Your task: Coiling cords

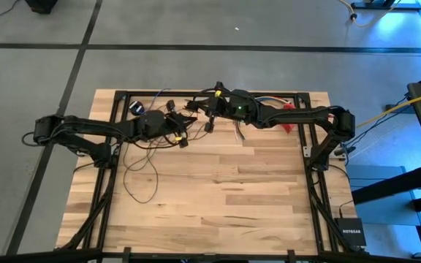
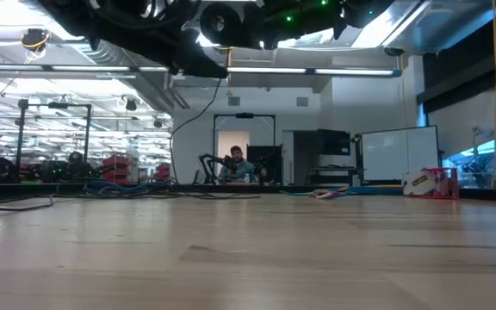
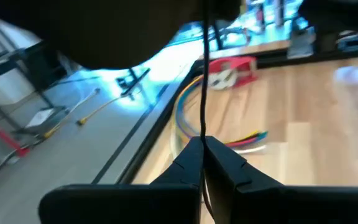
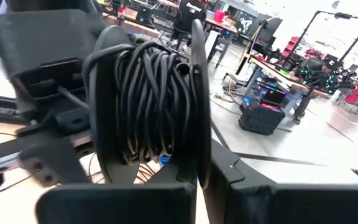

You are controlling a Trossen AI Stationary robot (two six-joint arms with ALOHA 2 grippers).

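Note:
The cords are one thin dark wire. Its loose loops (image 1: 141,175) lie on the table's left half, and a small black puck (image 1: 136,108) rests near the far edge. My left gripper (image 3: 202,149) is shut on a strand above the far middle of the table (image 1: 181,139). My right gripper (image 4: 201,180), just right of it (image 1: 209,120), is shut and carries a thick coil (image 4: 154,106) of the same cord. In the low view both arms hang above the table and a slack strand (image 2: 198,112) drops from them. My left gripper pinches a single strand (image 3: 202,127) between its two fingertips. The strand runs in a slack curve away from the fingers, down to the table. My right gripper has the coil's many turns (image 4: 160,143) wound on a black spool held in its shut fingers, which point about level. The coil hides any pinched strand and hangs clear of the table.
A short bundle of multicoloured wires (image 3: 247,138) and a red tape dispenser (image 3: 232,71) lie by the table's far right edge. A yellow cable (image 1: 386,117) runs off to the right. A dark box (image 1: 351,232) sits past the near right corner. Bare wood fills the near half.

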